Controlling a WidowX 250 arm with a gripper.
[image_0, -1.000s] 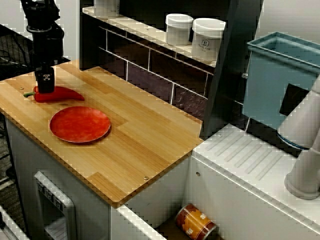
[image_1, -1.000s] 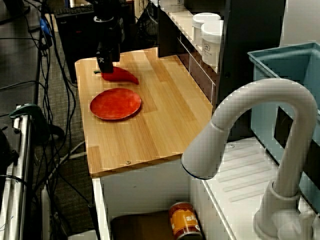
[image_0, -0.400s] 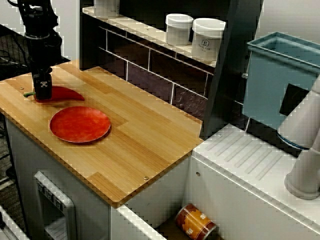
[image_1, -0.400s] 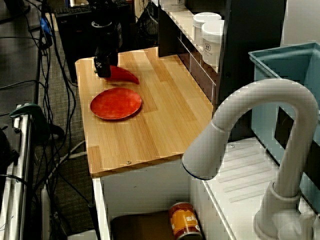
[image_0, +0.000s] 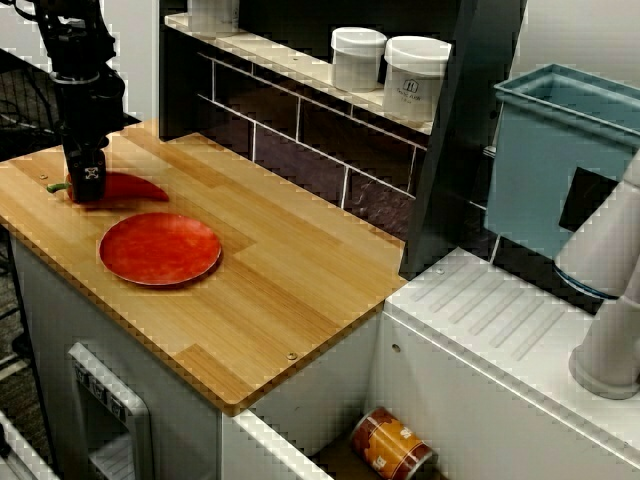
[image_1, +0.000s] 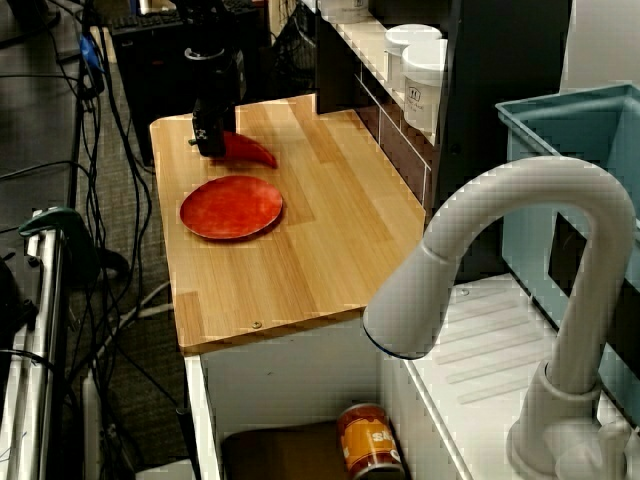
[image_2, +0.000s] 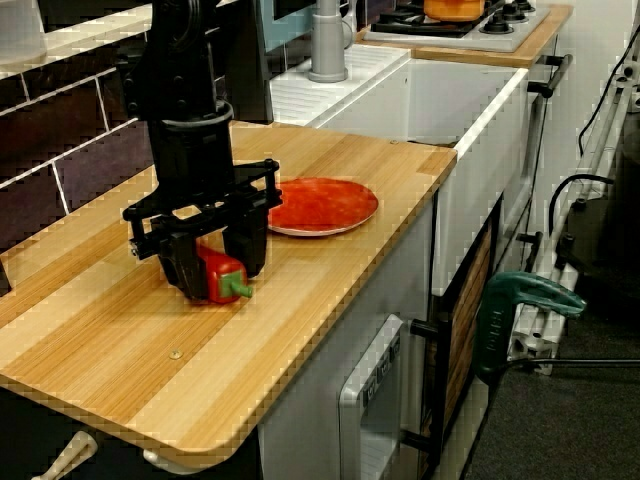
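Observation:
A red pepper (image_0: 135, 188) with a green stem lies on the wooden counter (image_0: 300, 280) near its far left end. My black gripper (image_0: 88, 185) stands straight down over the stem end. In the view from the counter's end, its two fingers press against either side of the pepper (image_2: 218, 278), which rests on the wood; the gripper (image_2: 215, 265) is shut on it. In the view from behind the faucet, the gripper (image_1: 208, 143) hides the pepper's (image_1: 255, 152) stem end. A red plate (image_0: 160, 248) lies just beside the pepper, apart from it and with nothing on it.
Two white jars (image_0: 357, 58) stand on the shelf above the tiled back wall. A blue bin (image_0: 560, 150) and a white faucet (image_1: 500, 260) are at the sink side. An orange can (image_0: 392, 445) lies in the sink. The counter's front edge drops off beside the plate.
The gripper has come down a little onto the pepper's stem end and shifted slightly. The pepper and the plate lie where they were.

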